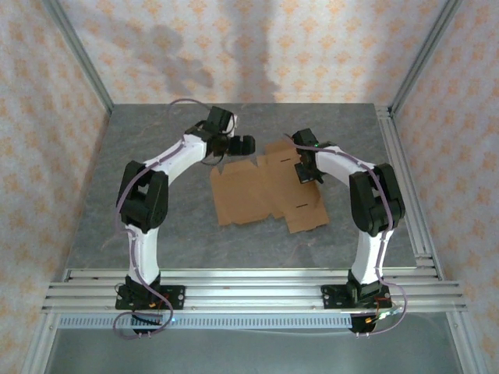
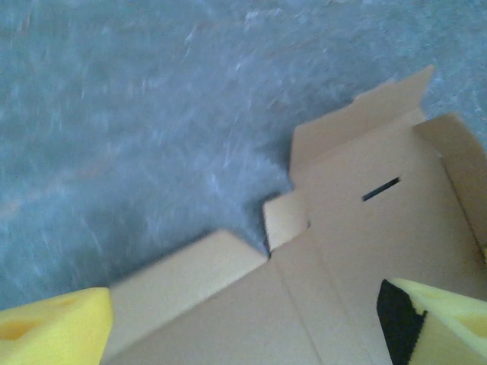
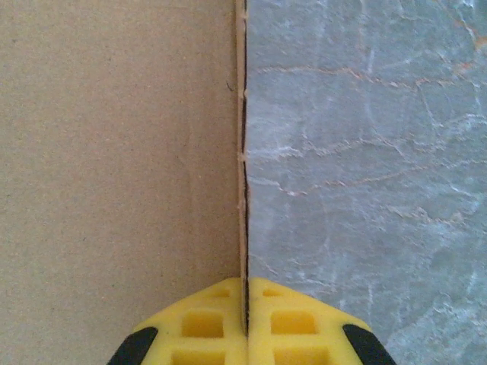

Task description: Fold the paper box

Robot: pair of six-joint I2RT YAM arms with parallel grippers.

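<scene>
Since the folding has to be done against a firm surface, the grey veined bench (image 1: pixel 156 226) is used as the base. The paper box (image 1: pixel 253 195) is laid on it about midway, between the two arms. It is seen as a plain brown die-cut sheet, mostly flat, with some panels partly raised along their creases, so the task is judged to be at an early stage.

The right pincer (image 1: pixel 306 173) is placed toward the sheet's right side and is pressed together on a thin cardboard edge. In the right wrist view that edge is seen running straight into the seam between the yellow fingers (image 3: pixel 205 327), with brown panel on one side and bare bench on the other. Such a grip is judged to serve as an anchor, or as a way of lifting that panel, so that the sheet is not dragged while its other side is worked.

The left pincer (image 1: pixel 234 146) is held above the far left corner with its fingers spread wide and nothing between them; no cardboard is touched by it, as far as can be told. Below it a long flap (image 2: pixel 190 266) is seen turned up from the bench. A small tab (image 2: pixel 283 217) is set beside it at the corner, and a narrow slot (image 2: pixel 380 188) is cut in the panel, probably meant to receive a locking tab.
</scene>
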